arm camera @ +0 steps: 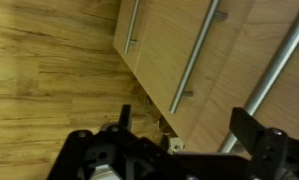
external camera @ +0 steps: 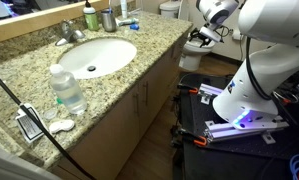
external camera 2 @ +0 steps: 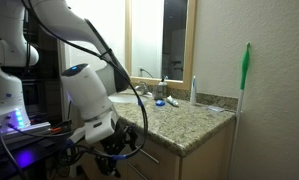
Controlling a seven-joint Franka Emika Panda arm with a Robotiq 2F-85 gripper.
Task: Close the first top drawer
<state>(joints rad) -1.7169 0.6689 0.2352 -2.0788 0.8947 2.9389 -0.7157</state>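
wooden drawer fronts [arm camera: 169, 40] with steel handles [arm camera: 197, 55], close only in wrist view, above the wide tool [arm camera: 182, 118]

wood floor [arm camera: 49, 70] open beside claw [arm camera: 181, 128], cabinet handles [arm camera: 197, 58] protruding

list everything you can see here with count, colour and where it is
countertop: one, speckled beige, along the wall
sink: one, white, set in the countertop
faucet: one, metallic, behind the sink
water bottle: one, clear, upright on the countertop near the sink
green bottle: one, at the countertop's back
pole: one, green, against the wall past the countertop's end
cabinet fronts: light wood, below the countertop
handles: five, silver bars, on the cabinet fronts
floor: wood-brown
robot arm: one, white, beside the cabinets
claw: one, black, open, low by the cabinet fronts
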